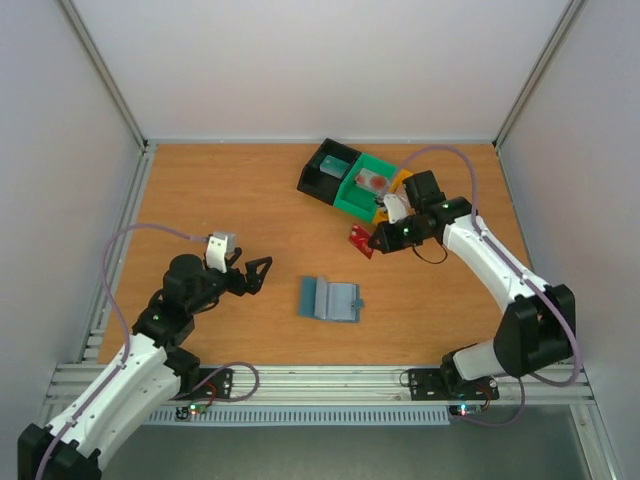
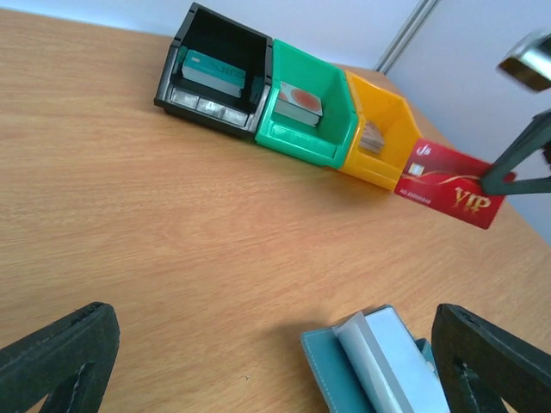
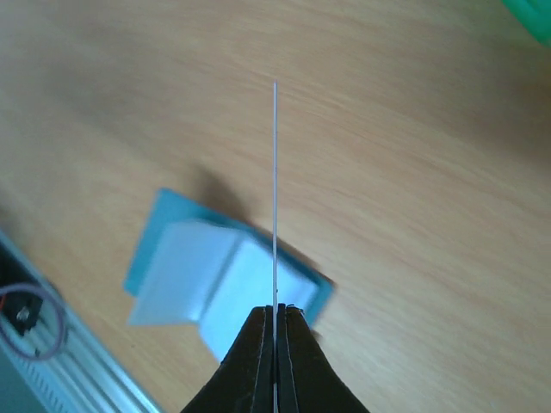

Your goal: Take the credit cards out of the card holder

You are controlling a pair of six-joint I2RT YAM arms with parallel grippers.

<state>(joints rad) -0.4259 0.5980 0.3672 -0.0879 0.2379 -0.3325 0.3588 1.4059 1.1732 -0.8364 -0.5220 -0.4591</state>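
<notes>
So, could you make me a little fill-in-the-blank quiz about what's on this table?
1. The right hand pinches a thin dark red plastic card printed with the big letters ___.
2. The left hand is ___, holding nothing.
3. Between the black plastic bin and the orange plastic bin sits a ___ bin.
Missing words: VIP; open; green.

"VIP" on the red card (image 2: 448, 191)

White arm links (image 1: 110, 390); black joints (image 1: 185, 275); lilac cables (image 1: 160, 228); black fingers (image 2: 60, 357).
</notes>
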